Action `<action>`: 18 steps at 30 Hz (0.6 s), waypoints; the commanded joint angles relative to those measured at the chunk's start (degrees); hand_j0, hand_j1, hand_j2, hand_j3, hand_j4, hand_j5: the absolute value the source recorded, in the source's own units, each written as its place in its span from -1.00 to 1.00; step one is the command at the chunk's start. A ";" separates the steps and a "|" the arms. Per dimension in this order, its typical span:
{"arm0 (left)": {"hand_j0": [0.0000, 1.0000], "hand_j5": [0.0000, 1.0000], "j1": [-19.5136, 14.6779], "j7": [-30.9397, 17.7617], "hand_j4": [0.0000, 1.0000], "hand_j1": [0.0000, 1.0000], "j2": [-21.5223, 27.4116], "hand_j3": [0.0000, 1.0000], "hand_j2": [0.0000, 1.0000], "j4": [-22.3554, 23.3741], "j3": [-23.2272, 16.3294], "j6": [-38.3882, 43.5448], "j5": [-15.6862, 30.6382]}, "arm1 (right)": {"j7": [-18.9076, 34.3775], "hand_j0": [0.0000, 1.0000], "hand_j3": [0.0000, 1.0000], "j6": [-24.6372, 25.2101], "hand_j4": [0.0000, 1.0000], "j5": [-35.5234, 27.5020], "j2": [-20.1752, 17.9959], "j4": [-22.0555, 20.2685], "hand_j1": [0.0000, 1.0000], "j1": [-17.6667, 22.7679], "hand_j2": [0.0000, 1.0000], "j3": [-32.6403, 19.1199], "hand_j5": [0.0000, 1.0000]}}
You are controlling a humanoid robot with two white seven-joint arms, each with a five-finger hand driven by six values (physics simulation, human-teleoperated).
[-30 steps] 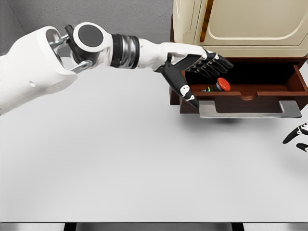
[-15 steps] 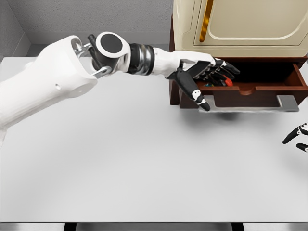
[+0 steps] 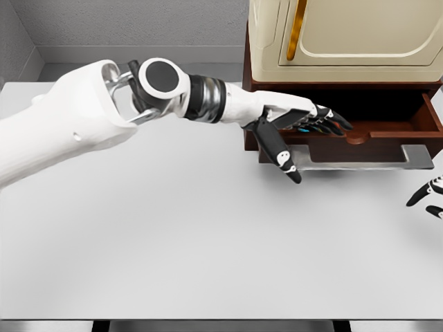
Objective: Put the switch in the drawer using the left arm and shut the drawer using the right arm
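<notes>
The left hand reaches from the left across the pale grey surface into the open drawer, its dark fingers extended flat over the drawer's left end and its thumb angled down past the front panel toward the surface. Nothing is clasped in it; the fingers lie straight and relaxed. The switch is mostly hidden beneath those fingers inside the drawer's left part, showing only as small flecks of red and other colours between the fingertips.

The drawer is reddish-brown wood with a flat grey metal handle running along its front edge, and its right half lies open and dark. Above it sits a cream, smooth-cornered cabinet with a brass-coloured strip. The right hand shows only as black-and-white fingertips at the picture's right edge, below the drawer; whether it is open cannot be told. The wide matte surface in front of the drawer is flat and bare.
</notes>
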 commanded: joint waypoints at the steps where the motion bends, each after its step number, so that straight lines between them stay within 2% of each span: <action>1: 0.93 0.93 0.00 0.16 0.93 0.93 1.13 0.93 0.93 -1.16 1.73 -0.53 4.26 | -0.02 0.06 0.06 0.16 0.06 -0.45 -0.14 -0.02 0.06 0.00 0.06 0.10 0.06; 4: 0.95 0.95 -1.58 -0.71 0.95 0.95 3.59 0.95 0.95 -1.77 2.78 -0.97 5.23 | -0.02 0.06 0.06 0.16 0.06 -0.45 -0.22 -0.02 0.06 0.00 0.06 0.10 0.06; 6: 1.00 1.00 -3.69 -3.18 1.00 1.00 7.81 1.00 1.00 -5.55 5.24 -1.24 7.16 | -0.02 0.06 0.06 0.16 0.06 -0.36 -0.22 -0.11 0.06 -0.09 0.06 0.10 0.06; 9: 1.00 1.00 -4.84 -3.35 1.00 1.00 18.87 1.00 1.00 -9.86 5.33 -4.40 7.08 | -0.02 0.06 0.06 0.16 0.06 -0.36 -0.58 -0.11 0.06 -0.97 0.06 1.68 0.06; 10: 1.00 1.00 -4.40 -3.44 1.00 1.00 26.08 1.00 1.00 -11.88 5.15 -7.03 6.90 | -0.02 0.06 0.06 0.16 0.06 -0.36 -0.58 -0.11 0.06 -0.97 0.06 1.68 0.06; 11: 1.00 1.00 -3.17 -5.63 1.00 1.00 32.50 1.00 1.00 -12.14 5.15 -11.16 6.72 | -0.02 0.06 0.06 0.16 0.06 -0.36 -0.58 -0.11 0.06 -0.97 0.06 1.68 0.06; 12: 1.00 1.00 -0.80 -8.29 1.00 1.00 36.02 1.00 1.00 -12.14 5.50 -15.29 4.01 | -0.02 0.06 0.06 0.16 0.06 -0.36 -0.58 -0.11 0.06 -1.05 0.06 1.68 0.06; 13: 1.00 1.00 1.49 -8.29 1.00 1.00 37.43 1.00 1.00 -12.41 5.59 -22.93 -1.18 | -0.02 0.06 0.06 0.16 0.06 -0.36 -0.58 -0.11 0.06 -1.14 0.06 1.94 0.06; 14: 1.00 1.00 3.50 -8.29 1.00 1.00 37.17 1.00 1.00 -12.49 5.59 -27.67 -3.72 | -0.02 0.06 0.06 0.16 0.06 -0.36 -0.66 -0.11 0.06 -1.14 0.06 1.95 0.06; 16: 1.00 1.00 11.86 -8.29 1.00 1.00 37.52 1.00 1.00 -12.50 8.49 -44.64 -9.27 | -0.02 0.06 0.06 0.16 0.06 -0.36 -0.66 -0.11 0.06 -1.58 0.06 1.95 0.06; 18: 1.00 1.00 17.05 -8.29 1.00 1.00 37.52 1.00 1.00 -11.80 13.33 -47.47 -11.29 | -0.02 0.06 0.06 0.16 0.06 -0.36 -0.66 -0.11 0.06 -1.76 0.06 1.95 0.06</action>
